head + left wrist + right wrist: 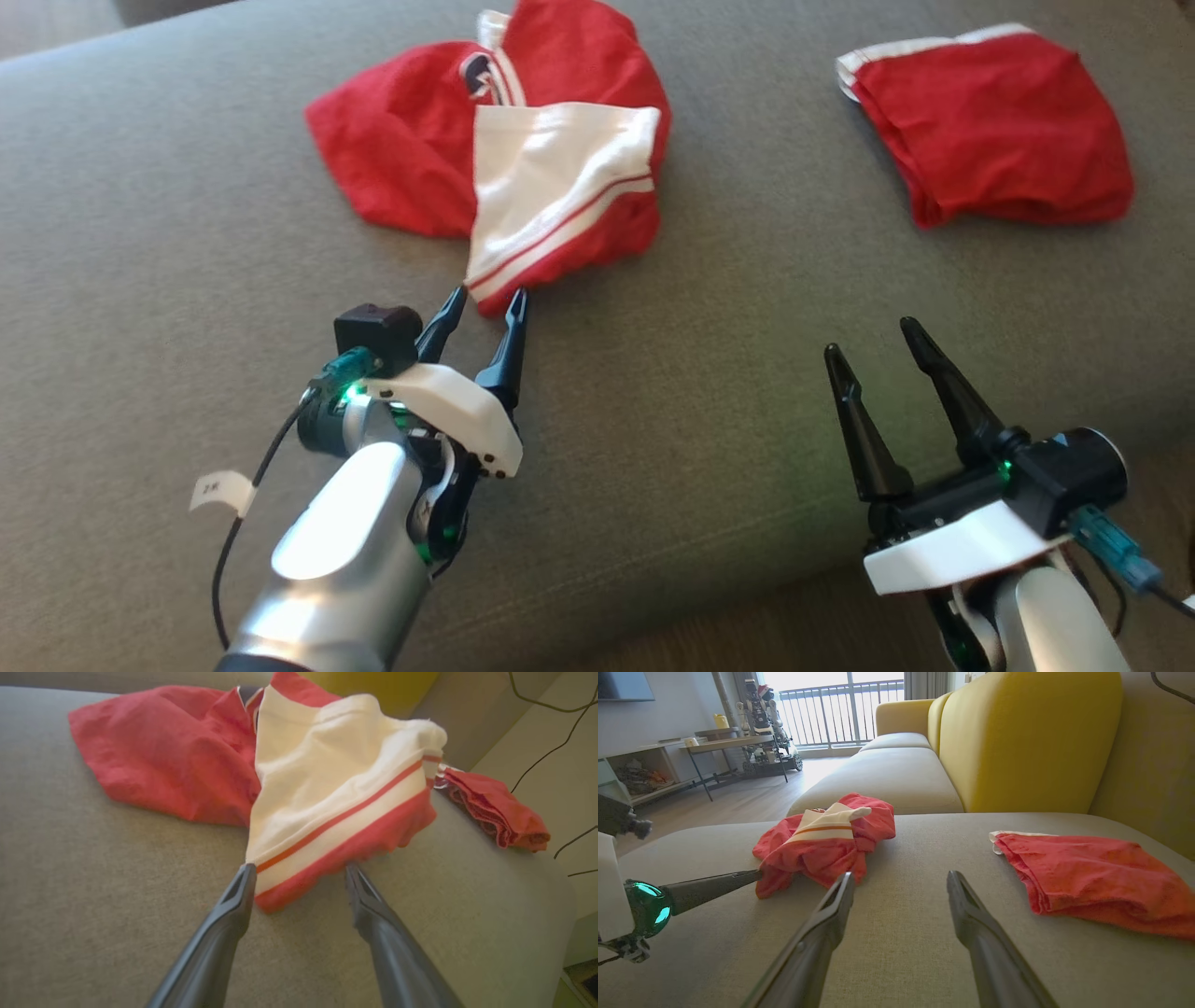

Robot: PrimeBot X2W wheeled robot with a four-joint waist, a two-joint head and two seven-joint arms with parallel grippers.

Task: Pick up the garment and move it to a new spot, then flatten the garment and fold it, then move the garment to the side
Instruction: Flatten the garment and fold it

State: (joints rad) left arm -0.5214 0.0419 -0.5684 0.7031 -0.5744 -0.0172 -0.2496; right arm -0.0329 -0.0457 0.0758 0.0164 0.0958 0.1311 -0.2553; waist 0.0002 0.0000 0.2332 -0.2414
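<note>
Your left pincer [487, 297] is spread around the six o'clock corner of the red-and-white cloth [401, 149] (right pincer [869, 338] spread too, empty).

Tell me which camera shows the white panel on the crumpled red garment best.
The left wrist view: the white panel sits close up, its red stripe plain, with the open left gripper straddling its lower corner. The head view shows it smaller, from above. The right wrist view catches it low and side-on, foreshortened.
</note>
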